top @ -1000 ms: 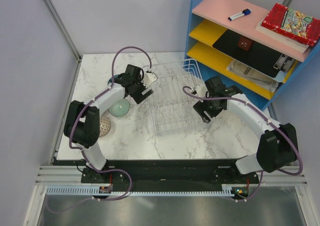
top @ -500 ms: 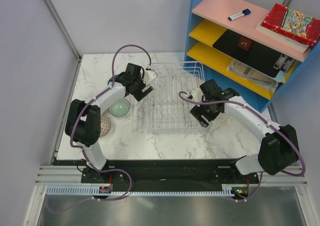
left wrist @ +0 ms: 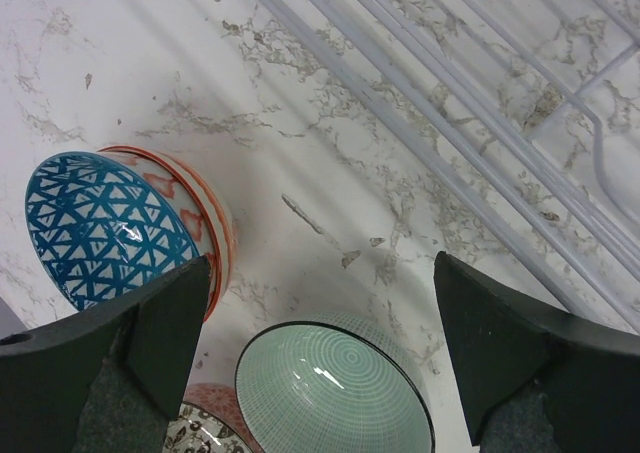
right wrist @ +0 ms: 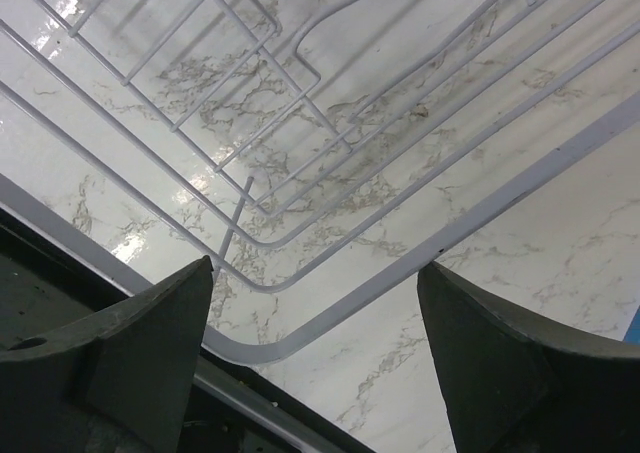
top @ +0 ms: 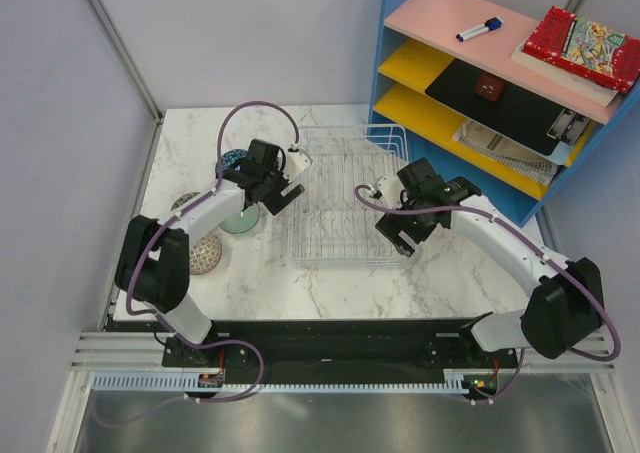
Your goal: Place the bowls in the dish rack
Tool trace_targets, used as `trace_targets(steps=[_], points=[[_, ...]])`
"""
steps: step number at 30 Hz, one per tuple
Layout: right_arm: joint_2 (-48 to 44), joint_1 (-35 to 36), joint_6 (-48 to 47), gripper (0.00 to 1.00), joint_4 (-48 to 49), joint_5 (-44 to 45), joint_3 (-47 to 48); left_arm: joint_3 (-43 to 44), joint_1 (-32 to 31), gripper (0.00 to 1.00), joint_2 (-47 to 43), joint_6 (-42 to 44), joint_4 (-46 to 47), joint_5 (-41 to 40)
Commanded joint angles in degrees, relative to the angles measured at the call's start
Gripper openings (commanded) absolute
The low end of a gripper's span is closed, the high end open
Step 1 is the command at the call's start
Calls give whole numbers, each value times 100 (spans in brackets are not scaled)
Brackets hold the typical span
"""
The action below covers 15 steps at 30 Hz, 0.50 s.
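The wire dish rack (top: 345, 203) lies flat in the middle of the marble table. Several bowls stand left of it: a blue-patterned bowl (top: 232, 159), a mint-green bowl (top: 238, 220), a floral bowl (top: 205, 254) and a greyish one (top: 183, 203). My left gripper (top: 272, 195) is open and empty above the green bowl (left wrist: 335, 393), with the blue bowl (left wrist: 105, 228) at its left finger and the rack's edge (left wrist: 470, 103) to the right. My right gripper (top: 397, 235) is open and empty over the rack's near right corner (right wrist: 450, 233).
A blue shelf unit (top: 480, 83) with pink and yellow shelves, a marker, a book and papers stands at the back right, close to the rack's far corner. Grey walls close in the left and back. The table's black near edge (right wrist: 100, 273) lies nearer me than the right gripper.
The rack has turned from skewed to square with the table and shifted left. The right gripper followed its near right corner leftward. The left gripper drew back toward the green bowl.
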Motion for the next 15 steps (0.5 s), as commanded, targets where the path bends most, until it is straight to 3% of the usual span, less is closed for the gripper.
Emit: trace_targets(steps=[1,10,15], points=[[-302,78,-106,91,98,64,392,-203,-108,100,-469,-225,140,229],[-863,69,-360,94,431,873,823,-659,-12,100,-1084,-260,236,98],[-1260,78,-361,97,1240,795,656,-854,515,100,-1532,-427,281,877]])
